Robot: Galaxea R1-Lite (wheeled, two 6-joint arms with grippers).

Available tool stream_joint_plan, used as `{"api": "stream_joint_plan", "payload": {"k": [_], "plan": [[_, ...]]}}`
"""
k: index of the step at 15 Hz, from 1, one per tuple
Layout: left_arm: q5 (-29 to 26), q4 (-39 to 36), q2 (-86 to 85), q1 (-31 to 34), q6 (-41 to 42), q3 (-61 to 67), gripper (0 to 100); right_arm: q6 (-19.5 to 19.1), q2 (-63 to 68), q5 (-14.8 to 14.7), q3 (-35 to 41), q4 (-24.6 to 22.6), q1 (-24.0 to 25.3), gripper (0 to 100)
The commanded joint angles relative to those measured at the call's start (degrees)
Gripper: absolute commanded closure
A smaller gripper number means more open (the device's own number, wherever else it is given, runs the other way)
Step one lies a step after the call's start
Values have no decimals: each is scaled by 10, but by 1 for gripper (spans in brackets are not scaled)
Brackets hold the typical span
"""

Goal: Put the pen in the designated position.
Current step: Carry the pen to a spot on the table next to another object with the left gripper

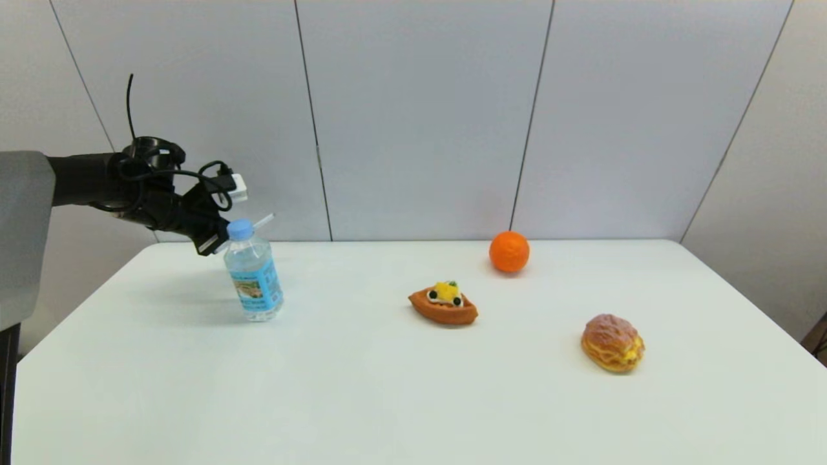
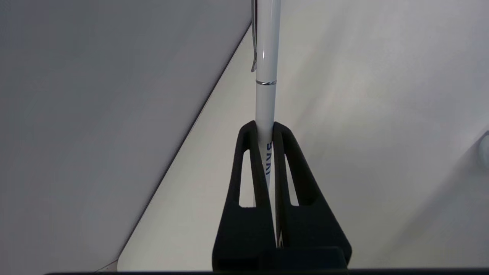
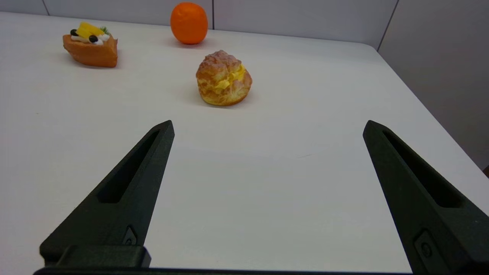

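Pen (image 2: 266, 57) is riding high above the far left corner of the bench (image 1: 387, 387), pinched mid-barrel between the pressed-together fingers of your left end effector (image 2: 265, 128), just behind the capped water bottle (image 1: 253, 278). You are holding it well, so be swinging it away from that bottle and towards bare bench, lowering until the barrel is lying nearly flat before you are letting go, or it will likely roll. Your right end effector (image 3: 267, 128) is waiting spread wide near the cream puff (image 3: 223, 78), clear of the work.
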Motion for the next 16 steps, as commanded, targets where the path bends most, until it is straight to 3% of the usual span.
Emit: {"api": "stream_joint_plan", "payload": {"k": [1, 8, 16], "plan": [[-32, 3, 4, -1, -2, 0, 100, 0, 0, 0, 0, 1, 0, 0], [-123, 5, 22, -1, -52, 0, 100, 0, 0, 0, 0, 0, 0, 0], [-148, 9, 41, -1, -70, 0, 100, 0, 0, 0, 0, 0, 0, 0]]}}
